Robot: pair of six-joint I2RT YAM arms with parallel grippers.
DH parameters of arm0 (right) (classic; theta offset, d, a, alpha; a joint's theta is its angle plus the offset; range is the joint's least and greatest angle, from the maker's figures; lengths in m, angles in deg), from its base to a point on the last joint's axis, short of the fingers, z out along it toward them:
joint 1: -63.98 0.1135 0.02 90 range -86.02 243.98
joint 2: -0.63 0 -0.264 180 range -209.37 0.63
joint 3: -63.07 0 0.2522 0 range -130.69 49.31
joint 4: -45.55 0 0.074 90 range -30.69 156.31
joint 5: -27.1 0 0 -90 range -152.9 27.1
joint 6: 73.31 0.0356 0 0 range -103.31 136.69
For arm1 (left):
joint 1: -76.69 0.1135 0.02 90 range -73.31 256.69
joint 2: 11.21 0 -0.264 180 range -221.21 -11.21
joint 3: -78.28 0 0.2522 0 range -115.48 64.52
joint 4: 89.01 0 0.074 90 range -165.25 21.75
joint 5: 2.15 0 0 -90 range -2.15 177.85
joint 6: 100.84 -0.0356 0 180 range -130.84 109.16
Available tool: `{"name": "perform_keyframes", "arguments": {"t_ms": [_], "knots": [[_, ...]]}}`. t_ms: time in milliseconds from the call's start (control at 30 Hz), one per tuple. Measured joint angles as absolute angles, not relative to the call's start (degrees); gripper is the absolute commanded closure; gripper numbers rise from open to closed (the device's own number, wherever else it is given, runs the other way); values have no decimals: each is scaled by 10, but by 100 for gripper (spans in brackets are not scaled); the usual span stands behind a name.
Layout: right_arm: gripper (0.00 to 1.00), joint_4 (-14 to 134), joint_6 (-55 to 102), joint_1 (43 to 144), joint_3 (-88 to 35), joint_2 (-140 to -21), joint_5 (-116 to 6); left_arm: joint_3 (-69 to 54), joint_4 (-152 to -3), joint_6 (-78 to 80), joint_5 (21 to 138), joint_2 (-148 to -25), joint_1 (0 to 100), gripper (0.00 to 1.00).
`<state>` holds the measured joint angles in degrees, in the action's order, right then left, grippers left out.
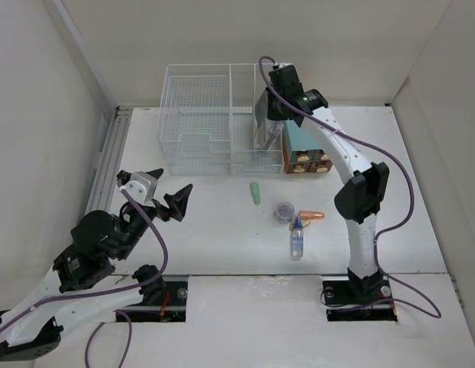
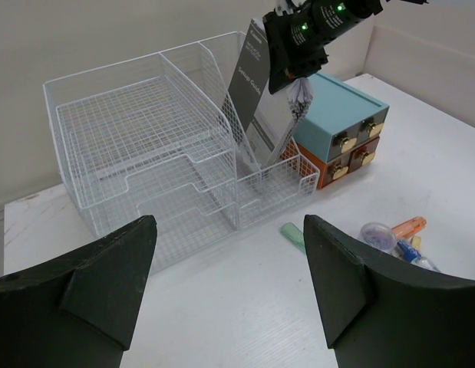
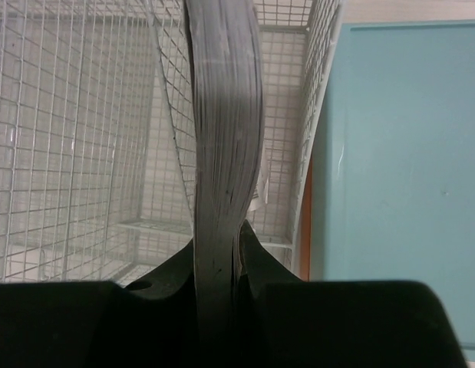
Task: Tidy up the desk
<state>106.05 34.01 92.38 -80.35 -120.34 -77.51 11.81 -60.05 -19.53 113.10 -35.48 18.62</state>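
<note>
The desk (image 1: 214, 230) is a wide white tabletop. My right gripper (image 1: 270, 111) is shut on a grey booklet (image 1: 262, 115) and holds it upright in the right-hand compartment of the white wire organizer (image 1: 197, 115). In the right wrist view the booklet (image 3: 222, 138) rises edge-on from between the right gripper's (image 3: 218, 247) jaws, with the mesh (image 3: 68, 138) behind it. My left gripper (image 1: 166, 190) hovers open and empty above the desk's left side. From the left wrist view the left gripper (image 2: 229, 230) faces the organizer (image 2: 145, 146) and the booklet (image 2: 256, 100).
A teal box with wooden drawers (image 1: 302, 147) stands right of the organizer. On the desk's middle lie a green stick (image 1: 255, 192), a small round container (image 1: 284, 211), an orange marker (image 1: 311, 215) and a blue-capped bottle (image 1: 297, 239). Walls enclose three sides.
</note>
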Motion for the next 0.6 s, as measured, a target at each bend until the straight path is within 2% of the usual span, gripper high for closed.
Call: {"name": "perform_keyframes", "arguments": {"t_ms": [167, 233, 267, 367, 500, 600], "knots": [[98, 1071, 334, 922, -819, -1218, -760, 124, -604, -199, 1131, -355, 186, 25], [88, 1074, 333, 919, -823, -1219, -752, 125, -604, -200, 1131, -355, 186, 25], [70, 1076, 331, 917, -827, -1221, -747, 125, -604, -200, 1131, -355, 186, 25], [40, 1072, 325, 910, -843, -1225, -725, 126, -605, -200, 1131, -356, 186, 25], [22, 1050, 307, 908, -867, -1225, -703, 128, -605, -200, 1131, -359, 186, 25], [19, 1033, 291, 909, -879, -1225, -690, 132, -606, -200, 1131, -359, 186, 25]]}}
